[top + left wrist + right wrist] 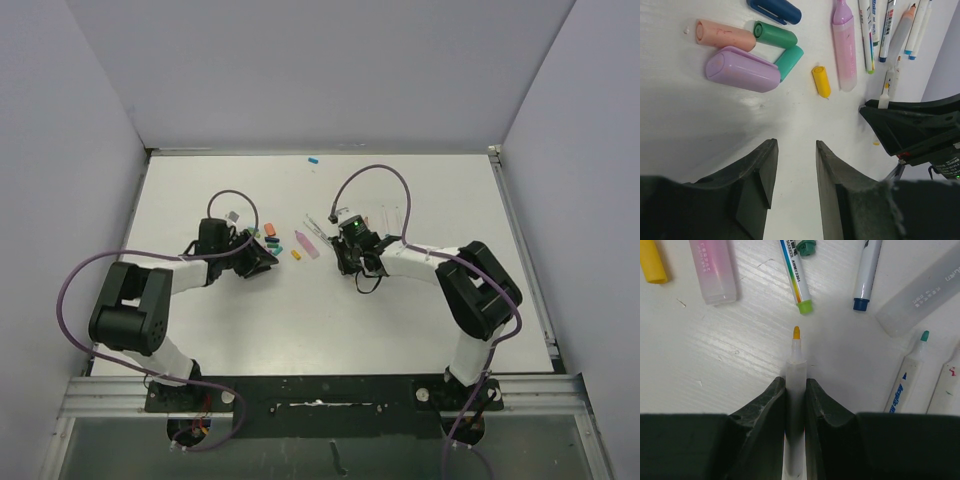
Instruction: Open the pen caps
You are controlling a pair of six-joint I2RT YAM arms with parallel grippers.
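Note:
My right gripper [795, 382] is shut on a thin white pen [795, 370] whose bare yellow tip [796, 332] points ahead along the table; it also shows in the top view [340, 248]. My left gripper [796, 142] is open and empty just above the table [700, 130], left of the right one [268, 260]. Loose caps lie ahead of it: lilac [742, 70], salmon [722, 35], green [775, 34], teal [789, 61], yellow [821, 81] and blue [775, 9]. A lilac-pink highlighter [844, 45] lies beside them.
Several thin white pens lie ahead of the right gripper: one with a green end [796, 277], one with a blue end [866, 275], a teal-tipped one [907, 375], and a frosted barrel [925, 290]. A small blue cap [313, 159] lies by the back wall.

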